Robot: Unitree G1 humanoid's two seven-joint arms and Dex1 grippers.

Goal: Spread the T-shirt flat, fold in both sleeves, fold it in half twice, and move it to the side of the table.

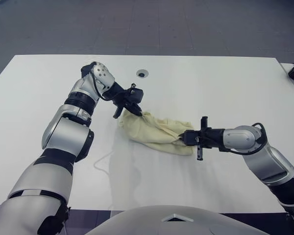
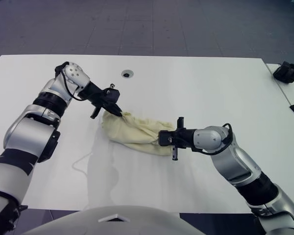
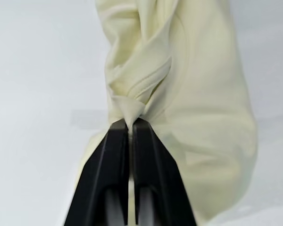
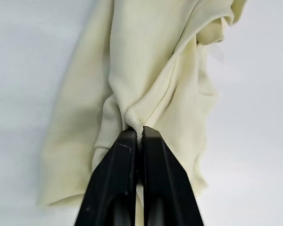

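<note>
A pale yellow T-shirt (image 1: 154, 129) lies bunched and crumpled near the middle of the white table (image 1: 225, 88). My left gripper (image 1: 136, 112) is shut on a pinch of cloth at the shirt's far left end; the left wrist view has the T-shirt (image 3: 188, 94) gathered into a twist right at the gripper (image 3: 130, 123). My right gripper (image 1: 182, 138) is shut on the shirt's near right end, and in the right wrist view folds of the T-shirt (image 4: 151, 66) fan out from the closed gripper (image 4: 139, 130). The shirt sags between the two grips.
A small round grommet hole (image 1: 142, 73) sits in the table behind the shirt. A dark object (image 2: 287, 72) rests on a neighbouring surface at the far right. Bare table stretches to the right and toward the front edge.
</note>
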